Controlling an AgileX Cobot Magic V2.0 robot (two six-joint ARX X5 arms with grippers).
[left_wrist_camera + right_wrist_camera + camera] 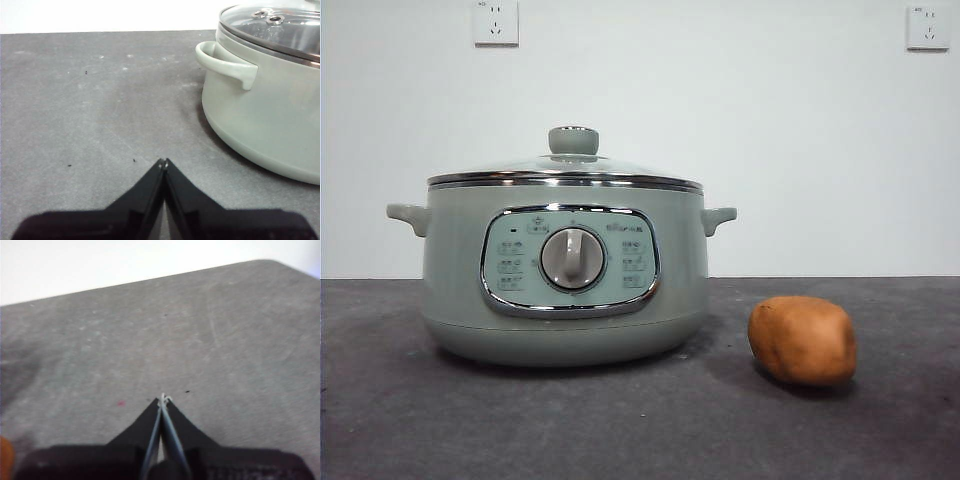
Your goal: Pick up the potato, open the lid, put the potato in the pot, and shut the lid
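The pale green pot (565,280) stands left of centre on the dark table, its dial facing the front view. The glass lid (565,170) with its green knob rests on the pot. The orange-brown potato (803,340) lies on the table to the right of the pot. My left gripper (164,162) is shut and empty, low over bare table beside the pot (265,110) and its side handle (227,65); the lid (280,25) shows there too. My right gripper (163,400) is shut over bare table, with an orange sliver of the potato (5,457) at the picture's edge.
A white wall with two power sockets (496,22) stands behind the table. The grey table surface (640,430) stretches in front of the pot and potato. Neither arm shows in the front view.
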